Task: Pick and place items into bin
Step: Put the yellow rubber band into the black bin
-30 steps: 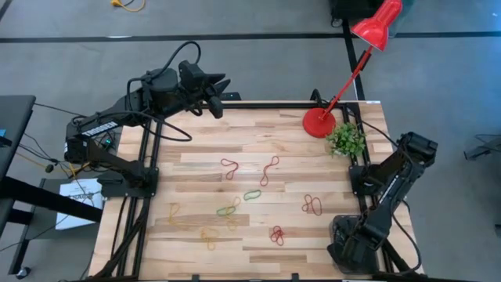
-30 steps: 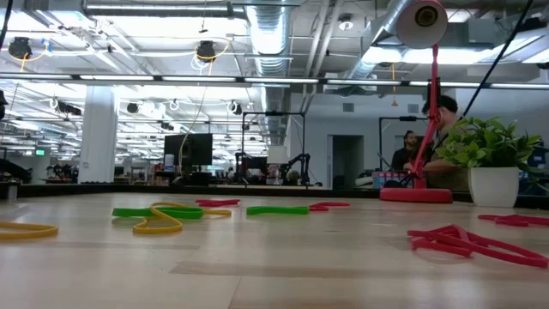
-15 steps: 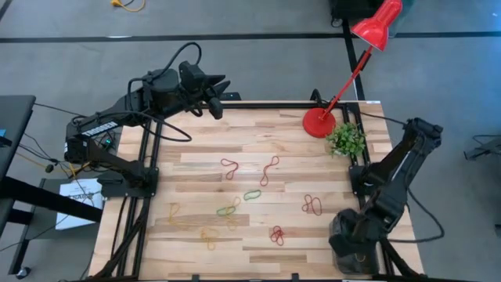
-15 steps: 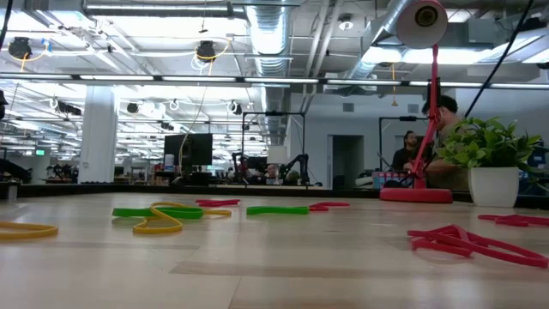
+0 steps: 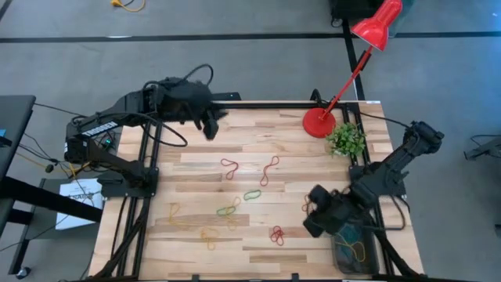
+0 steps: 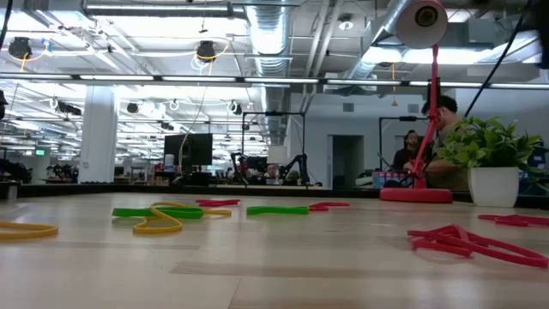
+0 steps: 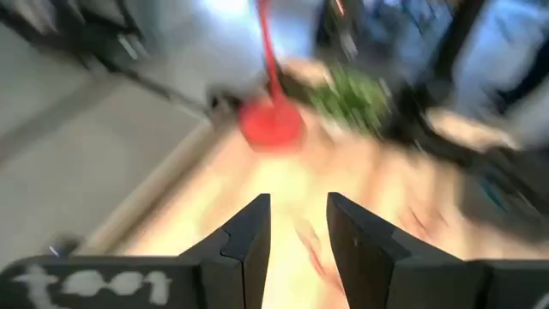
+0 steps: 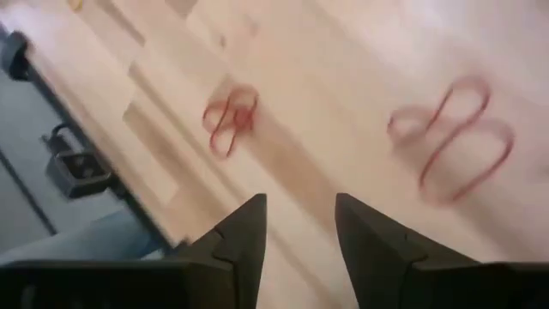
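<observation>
Loops are lying scattered across the middle of the table. The bin is sitting at the table's right edge, a loop lying inside it.

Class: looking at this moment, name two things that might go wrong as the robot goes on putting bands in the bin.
1. The right gripper, open and empty, hangs between two red bands; it might pinch the thin, flat band badly.
2. The bin sits at the table's corner, so a dropped band might miss it.
</observation>
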